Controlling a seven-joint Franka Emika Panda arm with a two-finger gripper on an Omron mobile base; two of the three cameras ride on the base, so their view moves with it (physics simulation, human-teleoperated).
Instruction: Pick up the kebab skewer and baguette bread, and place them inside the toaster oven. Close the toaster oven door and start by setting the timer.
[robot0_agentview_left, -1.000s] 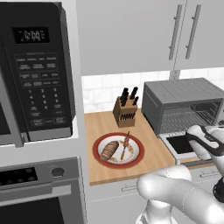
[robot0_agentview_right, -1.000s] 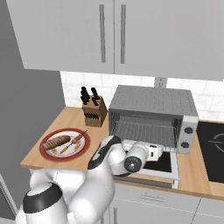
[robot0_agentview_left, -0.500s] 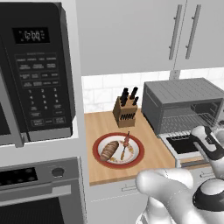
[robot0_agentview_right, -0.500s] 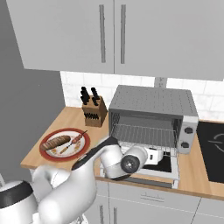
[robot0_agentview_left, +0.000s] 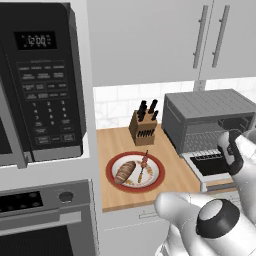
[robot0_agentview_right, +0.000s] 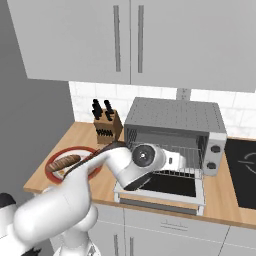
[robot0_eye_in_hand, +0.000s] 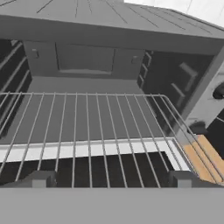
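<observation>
The claw (robot0_eye_in_hand: 109, 179) is spread wide and holds nothing, its 2 tips poised just above the toaster oven door (robot0_agentview_right: 165, 187), which lies folded down. Just ahead sits the wire rack (robot0_eye_in_hand: 87, 118), partway out of the toaster oven (robot0_agentview_right: 175, 130).

Likely risk: swinging back toward the food, the arm clips the open door.

The left base view alone shows skewer and loaf together: kebab skewer (robot0_agentview_left: 143, 167) and baguette bread (robot0_agentview_left: 125, 172) share the red plate (robot0_agentview_left: 158, 179), well off to the claw's left.
</observation>
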